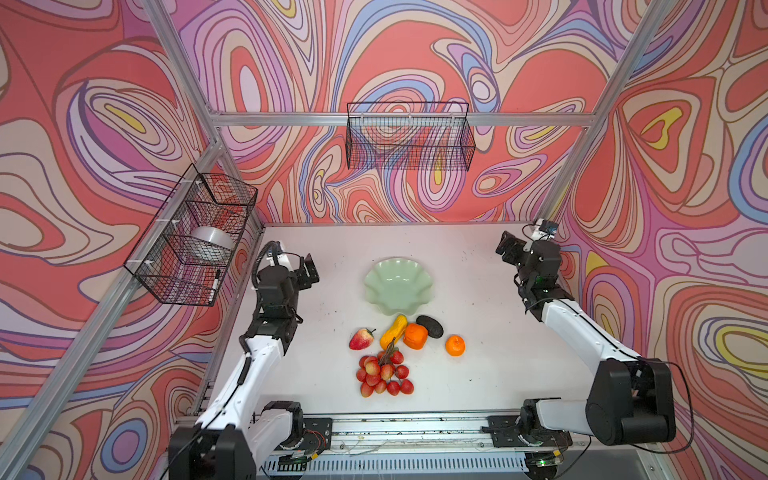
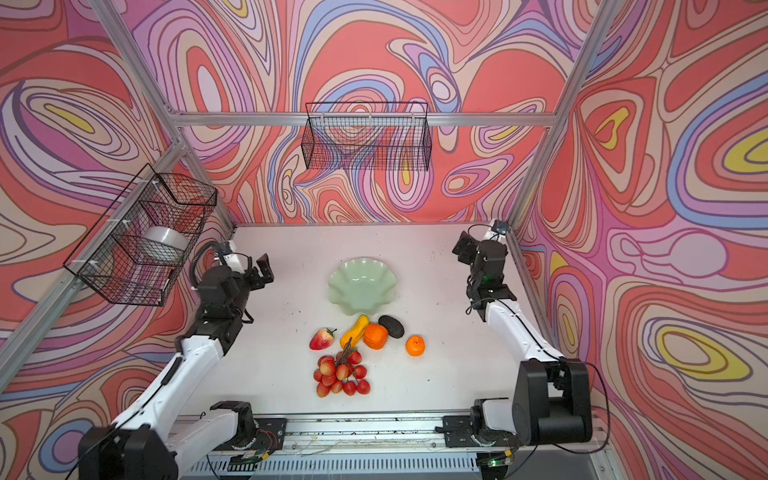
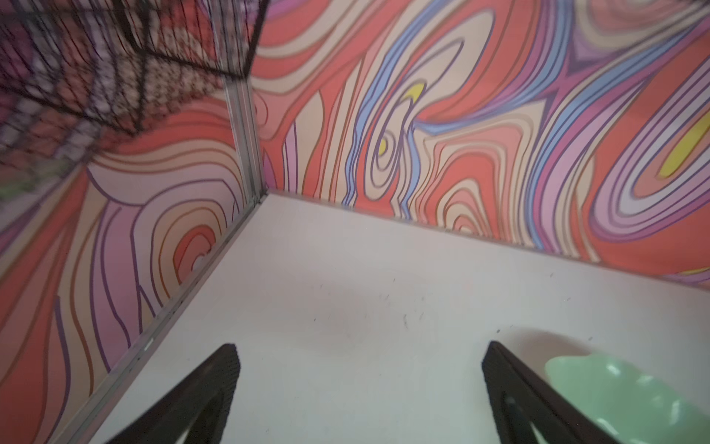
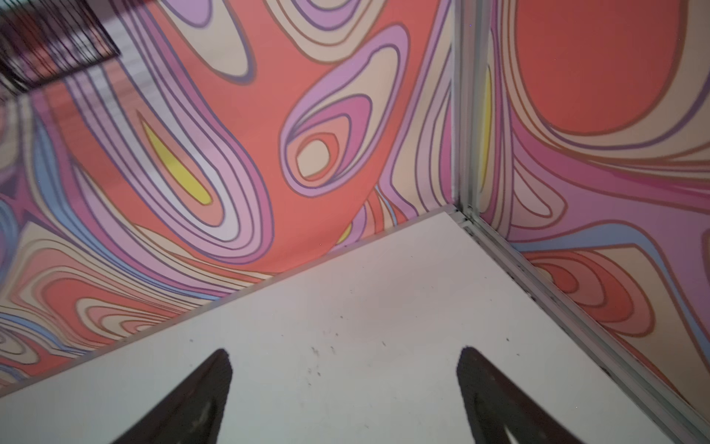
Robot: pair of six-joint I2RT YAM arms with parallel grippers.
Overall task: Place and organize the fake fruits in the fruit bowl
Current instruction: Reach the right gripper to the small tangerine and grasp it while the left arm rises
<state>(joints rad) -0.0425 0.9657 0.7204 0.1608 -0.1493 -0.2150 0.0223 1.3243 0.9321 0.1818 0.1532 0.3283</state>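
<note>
The left fingers (image 3: 207, 392) and right fingers (image 4: 192, 399) stood spread wide, empty, over bare table (image 3: 384, 288). The fruit bowl (image 1: 398, 286) sat empty mid-table, the fake fruits (image 1: 415, 336) clustered just beside it. The first pick seemed not yet begun; next, an arm would need to descend over one fruit, perhaps the round orange (image 1: 455, 345).

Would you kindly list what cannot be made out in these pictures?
- Fruit bowl: left wrist view, cut by the frame edge, partly behind the left gripper.
- Fake fruits: outside both wrist views.
- White bowl: both top views, inside screened by side basket mesh.
- Black-and-white stick in that basket: too small to identify.
</note>
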